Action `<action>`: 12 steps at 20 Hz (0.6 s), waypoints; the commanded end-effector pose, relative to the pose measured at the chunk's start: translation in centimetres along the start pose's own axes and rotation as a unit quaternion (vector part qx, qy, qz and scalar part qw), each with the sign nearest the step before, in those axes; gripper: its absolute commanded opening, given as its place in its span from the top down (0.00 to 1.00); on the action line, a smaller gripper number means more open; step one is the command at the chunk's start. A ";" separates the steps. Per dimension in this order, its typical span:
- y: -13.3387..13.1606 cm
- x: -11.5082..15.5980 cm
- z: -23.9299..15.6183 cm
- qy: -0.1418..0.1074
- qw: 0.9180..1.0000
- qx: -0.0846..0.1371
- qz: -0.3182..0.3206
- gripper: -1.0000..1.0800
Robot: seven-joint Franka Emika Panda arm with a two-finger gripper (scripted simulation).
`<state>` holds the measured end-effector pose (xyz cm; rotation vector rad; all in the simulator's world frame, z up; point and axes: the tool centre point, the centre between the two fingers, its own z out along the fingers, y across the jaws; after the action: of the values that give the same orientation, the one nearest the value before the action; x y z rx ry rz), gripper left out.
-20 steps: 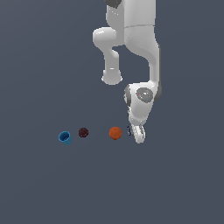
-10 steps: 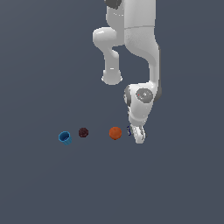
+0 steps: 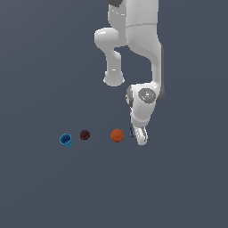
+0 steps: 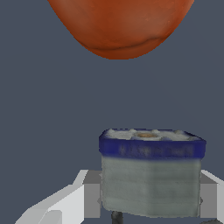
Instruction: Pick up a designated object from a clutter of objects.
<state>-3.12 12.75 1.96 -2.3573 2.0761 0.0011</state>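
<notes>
I have the arm (image 3: 133,40) lowered so the gripper (image 3: 140,136) sits at floor level, straddling the blue-and-silver stubby item (image 4: 151,173). In the wrist view its grey body and blue rim fill the space between the two white fingers (image 4: 65,203), which flank it closely on either side; I cannot tell whether they already press on it. The orange ball (image 3: 117,135) lies just beside the gripper, the maroon ball (image 3: 84,134) and blue cup (image 3: 66,140) farther off the same way. I judge the approach finished; confirming the grasp and lifting remain. No readable writing anywhere.
</notes>
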 end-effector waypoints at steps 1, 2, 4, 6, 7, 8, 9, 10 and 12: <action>0.1 0.1 -0.7 0.000 1.000 0.001 0.000 1.00; 0.2 0.2 -1.1 0.000 1.000 0.001 0.000 1.00; 0.5 0.4 -1.9 0.000 1.000 0.000 0.000 1.00; 0.8 0.6 -2.9 -0.001 1.000 0.000 0.000 1.00; 0.9 0.8 -3.5 -0.001 1.000 0.000 0.000 1.00; 1.1 0.9 -4.1 -0.001 1.000 0.000 0.000 1.00; 1.3 1.0 -4.8 -0.001 1.000 0.000 0.001 1.00; 1.4 1.2 -5.5 -0.001 1.000 0.000 0.001 1.00; 1.9 1.5 -7.0 -0.001 1.000 0.000 0.001 1.00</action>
<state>-4.52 11.28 7.80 -2.3556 2.0769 0.0048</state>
